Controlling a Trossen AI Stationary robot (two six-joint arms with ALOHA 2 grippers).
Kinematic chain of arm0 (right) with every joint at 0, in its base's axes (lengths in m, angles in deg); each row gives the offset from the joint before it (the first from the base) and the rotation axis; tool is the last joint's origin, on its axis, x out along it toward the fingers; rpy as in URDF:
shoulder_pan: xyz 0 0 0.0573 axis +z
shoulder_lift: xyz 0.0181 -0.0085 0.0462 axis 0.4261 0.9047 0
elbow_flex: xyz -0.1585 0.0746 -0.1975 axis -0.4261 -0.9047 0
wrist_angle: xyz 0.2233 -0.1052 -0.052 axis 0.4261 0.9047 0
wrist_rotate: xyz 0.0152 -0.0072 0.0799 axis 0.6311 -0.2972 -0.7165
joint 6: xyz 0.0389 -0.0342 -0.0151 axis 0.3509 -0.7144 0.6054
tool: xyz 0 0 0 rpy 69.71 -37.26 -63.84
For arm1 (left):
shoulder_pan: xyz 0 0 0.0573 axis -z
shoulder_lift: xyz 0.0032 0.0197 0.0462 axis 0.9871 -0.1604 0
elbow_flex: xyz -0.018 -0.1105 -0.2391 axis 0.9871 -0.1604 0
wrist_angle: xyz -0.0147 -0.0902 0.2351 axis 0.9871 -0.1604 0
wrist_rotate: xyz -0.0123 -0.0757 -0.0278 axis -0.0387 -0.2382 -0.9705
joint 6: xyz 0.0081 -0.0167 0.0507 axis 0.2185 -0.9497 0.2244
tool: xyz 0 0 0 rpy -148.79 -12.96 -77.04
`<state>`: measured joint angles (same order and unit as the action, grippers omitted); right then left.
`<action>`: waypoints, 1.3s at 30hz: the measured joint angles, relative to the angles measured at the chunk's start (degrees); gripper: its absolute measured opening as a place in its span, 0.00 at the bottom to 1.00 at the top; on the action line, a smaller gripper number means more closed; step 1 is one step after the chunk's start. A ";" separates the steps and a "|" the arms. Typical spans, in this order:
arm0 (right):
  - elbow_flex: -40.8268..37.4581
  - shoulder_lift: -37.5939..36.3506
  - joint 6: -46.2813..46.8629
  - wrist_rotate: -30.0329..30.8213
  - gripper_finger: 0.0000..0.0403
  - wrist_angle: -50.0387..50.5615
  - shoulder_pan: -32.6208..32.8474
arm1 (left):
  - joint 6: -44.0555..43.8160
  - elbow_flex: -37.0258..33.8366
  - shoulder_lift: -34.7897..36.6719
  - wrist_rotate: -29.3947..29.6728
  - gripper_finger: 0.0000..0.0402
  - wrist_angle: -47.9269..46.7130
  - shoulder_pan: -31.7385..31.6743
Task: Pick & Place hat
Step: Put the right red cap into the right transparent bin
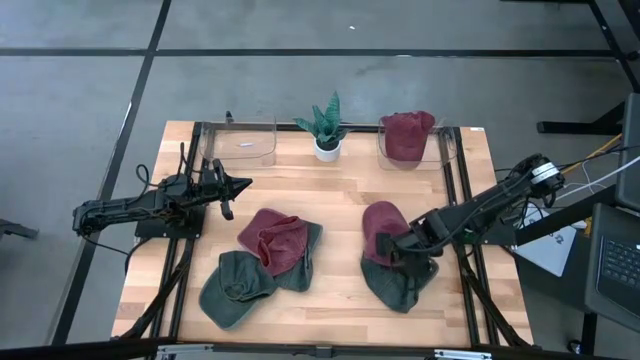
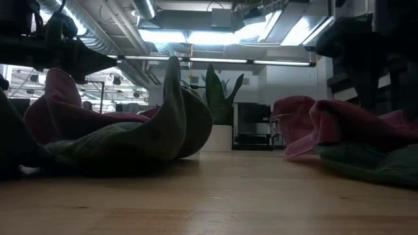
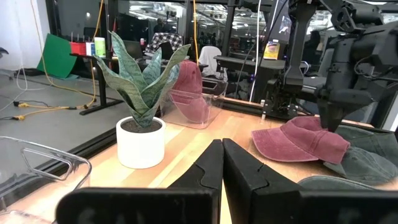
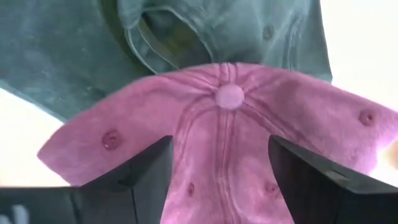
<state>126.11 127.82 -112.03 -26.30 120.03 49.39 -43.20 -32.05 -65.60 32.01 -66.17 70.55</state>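
Observation:
A maroon cap (image 1: 381,225) lies on a green cap (image 1: 402,286) at the table's right. My right gripper (image 1: 400,246) hangs over the maroon cap, open. In the right wrist view its fingers (image 4: 147,175) stand on either side of the crown, just short of the top button (image 4: 230,95). My left gripper (image 1: 243,184) waits shut at the table's left, above the wood. Another maroon cap (image 1: 275,240) rests on two green caps (image 1: 235,288) near the table's middle. My right gripper (image 4: 219,142) comes at the maroon cap's crown (image 4: 224,162) from above, pointing down, with one open finger on each side of the crown. Whether the fingertips touch the cloth, I cannot tell. The cap lies flat on the green cap (image 4: 205,31) under it.
At the far edge stand a clear bin (image 1: 245,140), a potted plant (image 1: 327,130) and a second clear bin (image 1: 440,148) holding a maroon cap (image 1: 407,135). Bare wood shows between the two piles of caps and along the near edge.

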 joint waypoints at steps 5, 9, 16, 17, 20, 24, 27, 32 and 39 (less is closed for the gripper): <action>0.00 0.39 -1.65 -0.02 0.64 -0.60 -1.85 | 0.00 0.00 -0.01 0.00 0.01 -0.02 -0.01; 0.00 2.35 -2.84 -0.04 0.64 -1.10 -3.55 | 0.00 -0.02 0.00 0.00 0.01 -0.02 -0.01; 0.00 6.29 -2.78 -0.07 0.64 -1.22 -5.09 | 0.00 0.00 -0.02 0.00 0.01 0.00 -0.02; 0.00 6.74 -2.77 -0.08 0.64 -1.37 -5.30 | 0.00 -0.01 -0.01 0.00 0.01 0.00 -0.01; 0.00 7.90 -2.24 -0.51 0.64 -2.85 -5.66 | 0.00 0.00 -0.01 0.00 0.01 -0.01 -0.01; 0.00 10.02 -0.92 -0.70 0.64 -5.80 -5.95 | 0.00 0.00 0.00 0.00 0.01 -0.02 -0.02; 0.00 11.51 -0.86 -0.70 0.64 -6.27 -6.15 | 0.00 0.00 0.00 0.00 0.01 0.00 -0.02; 0.02 13.61 1.28 -1.88 0.64 -6.39 -6.19 | 0.00 -0.02 0.00 0.00 0.01 -0.02 -0.01; 0.11 15.76 3.90 -3.04 0.61 -7.13 -6.19 | 0.00 0.00 0.00 0.00 0.01 -0.02 0.00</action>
<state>126.22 143.59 -108.13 -29.34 112.90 43.20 -43.20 -32.05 -65.61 32.01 -66.19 70.55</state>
